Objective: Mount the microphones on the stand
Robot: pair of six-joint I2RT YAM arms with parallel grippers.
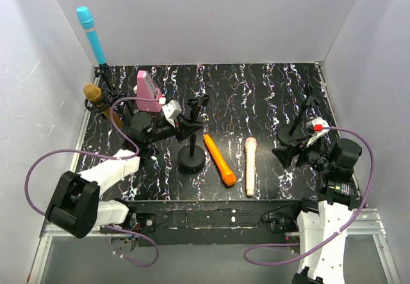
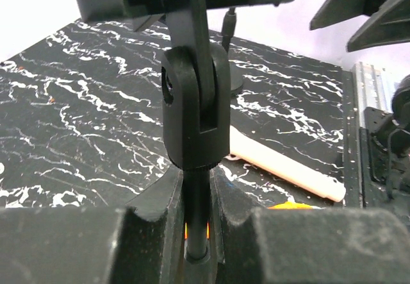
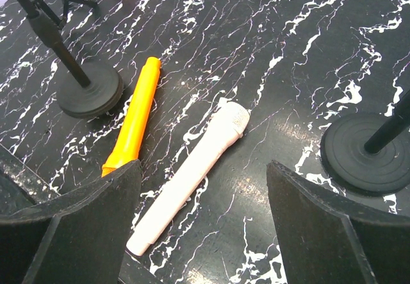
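Note:
The middle stand [image 1: 191, 158] has a round base and an empty clip on top. My left gripper [image 1: 182, 127] is shut on its thin pole; in the left wrist view the jaws [image 2: 196, 200] clamp the pole just below the stand's swivel joint [image 2: 195, 114]. The orange microphone [image 1: 220, 159] and the peach-pink microphone [image 1: 250, 166] lie side by side on the table right of that stand. My right gripper [image 1: 291, 154] is open and empty, hovering near the peach-pink microphone [image 3: 192, 181] with the orange one [image 3: 134, 120] to its left. The cyan microphone [image 1: 93, 37] and the gold microphone [image 1: 95, 95] sit in stands at the back left.
A pink wedge block [image 1: 148, 90] stands behind my left gripper. A second empty stand [image 1: 301, 114] rises at the right, its round base [image 3: 365, 152] just behind my right gripper. White walls close in the black marbled table [image 1: 256, 91].

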